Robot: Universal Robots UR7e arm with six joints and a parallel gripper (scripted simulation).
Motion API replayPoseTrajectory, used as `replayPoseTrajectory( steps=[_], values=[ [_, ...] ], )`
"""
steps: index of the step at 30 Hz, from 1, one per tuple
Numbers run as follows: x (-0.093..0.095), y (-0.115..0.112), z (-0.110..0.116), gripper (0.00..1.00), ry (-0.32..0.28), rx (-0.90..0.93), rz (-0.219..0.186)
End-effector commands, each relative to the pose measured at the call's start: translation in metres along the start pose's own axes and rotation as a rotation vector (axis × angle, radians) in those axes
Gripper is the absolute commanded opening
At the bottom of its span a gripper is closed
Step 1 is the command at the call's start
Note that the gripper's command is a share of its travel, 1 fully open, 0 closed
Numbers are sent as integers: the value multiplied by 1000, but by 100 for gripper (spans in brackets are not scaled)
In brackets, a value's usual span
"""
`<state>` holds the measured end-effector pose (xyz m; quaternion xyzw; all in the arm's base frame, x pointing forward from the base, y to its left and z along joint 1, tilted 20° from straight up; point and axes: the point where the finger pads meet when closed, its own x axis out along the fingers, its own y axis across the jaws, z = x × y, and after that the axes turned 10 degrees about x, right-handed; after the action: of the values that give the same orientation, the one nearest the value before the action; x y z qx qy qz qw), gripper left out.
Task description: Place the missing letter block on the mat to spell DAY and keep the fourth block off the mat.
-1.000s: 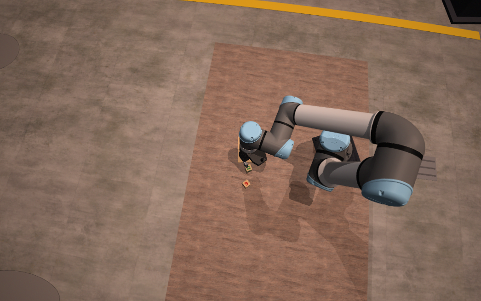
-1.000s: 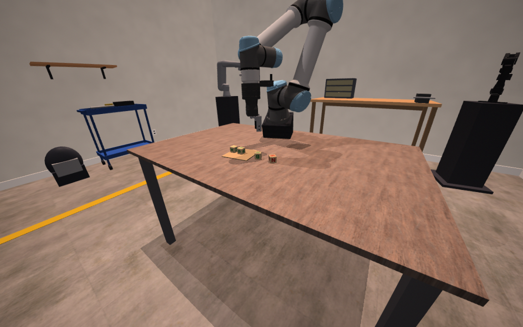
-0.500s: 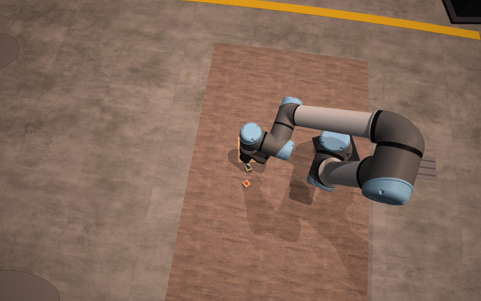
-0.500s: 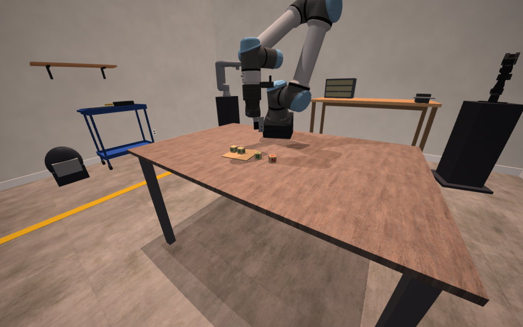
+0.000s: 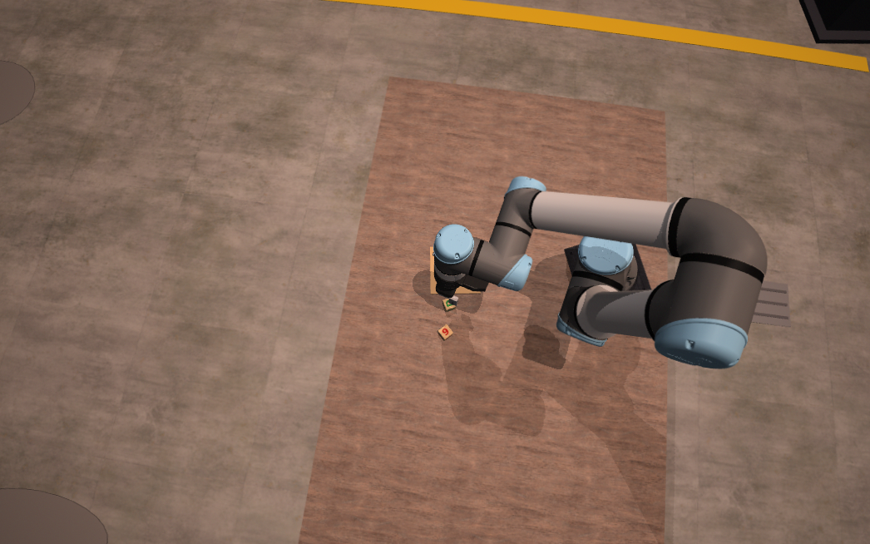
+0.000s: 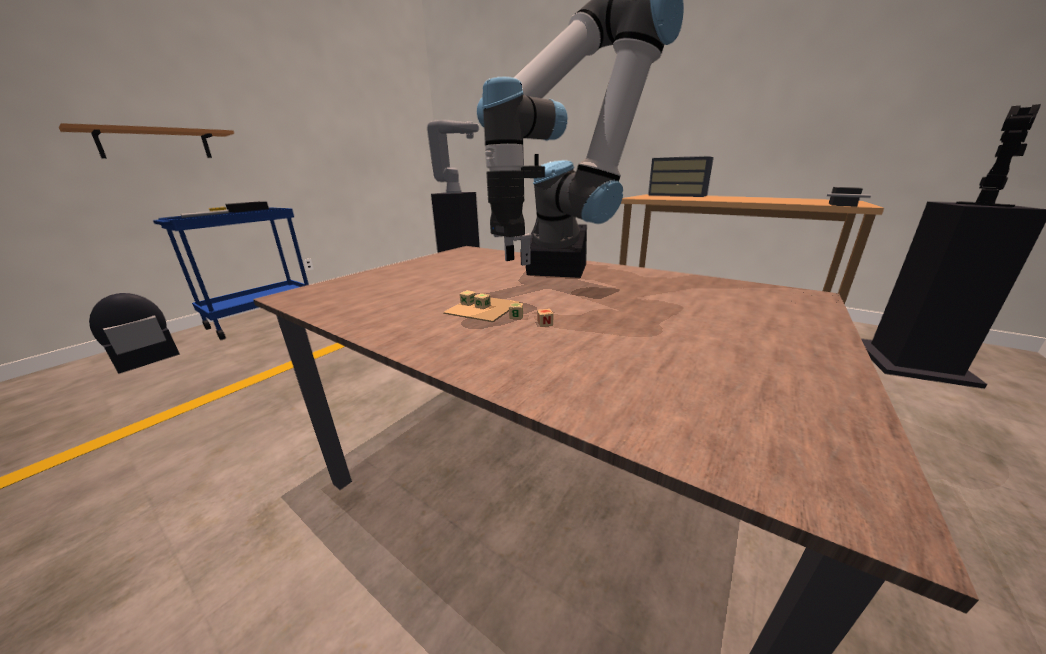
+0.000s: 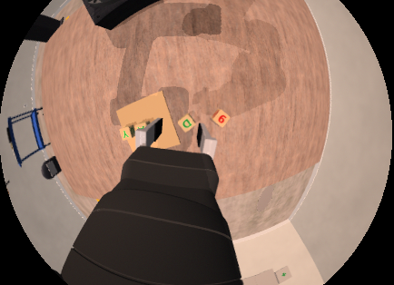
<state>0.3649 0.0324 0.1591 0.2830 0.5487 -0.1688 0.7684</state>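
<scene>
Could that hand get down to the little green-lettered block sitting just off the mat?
Probably yes. The hand hangs open and empty almost above the green-lettered block, which lies by the mat. The red-lettered block stands apart to one side, so nothing seems to block a straight drop.

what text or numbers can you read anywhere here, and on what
"D", green, on top of the block just off the mat, between the open jaws in the wrist view.
"6" or "9", red, on top of the orange block; "N" on its side.
Two blocks on the mat: green letters, one a "Y", the other hidden behind a jaw.
</scene>
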Motion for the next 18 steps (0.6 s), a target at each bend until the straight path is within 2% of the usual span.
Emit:
replayPoseTrajectory(
  steps=[1, 18],
  values=[
    [3, -2, -2, 100, 2, -139, -1],
    [8, -6, -2, 100, 2, -438, -1]
  ],
)
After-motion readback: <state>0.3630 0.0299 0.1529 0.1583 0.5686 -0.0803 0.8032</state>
